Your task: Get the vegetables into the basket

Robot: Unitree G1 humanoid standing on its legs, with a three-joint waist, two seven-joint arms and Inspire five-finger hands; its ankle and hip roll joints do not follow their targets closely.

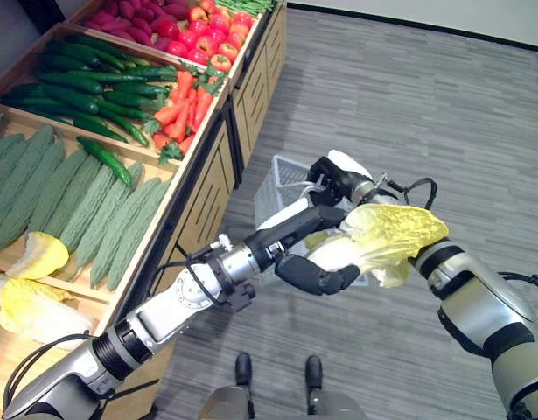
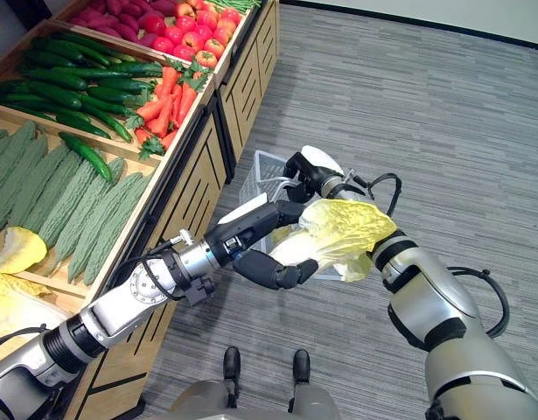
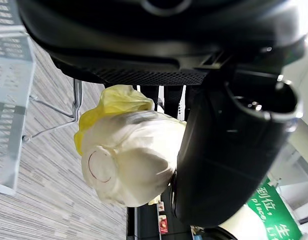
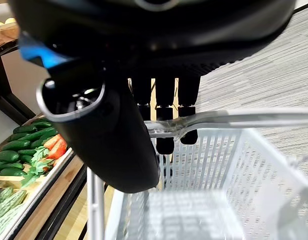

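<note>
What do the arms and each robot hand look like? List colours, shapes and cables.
Both arms are silver-grey cylinders joined by black bands. The left robot hand is dark, with thick rounded fingers. The right robot hand is dark with a white cover on top. Thin black cables loop beside the left forearm and the right wrist.

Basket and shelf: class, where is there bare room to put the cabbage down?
The white basket, hung from the right hand, looks empty. The shelf bins are crowded, with bare wood beside the bitter gourds. The left hand holds the cabbage.
</note>
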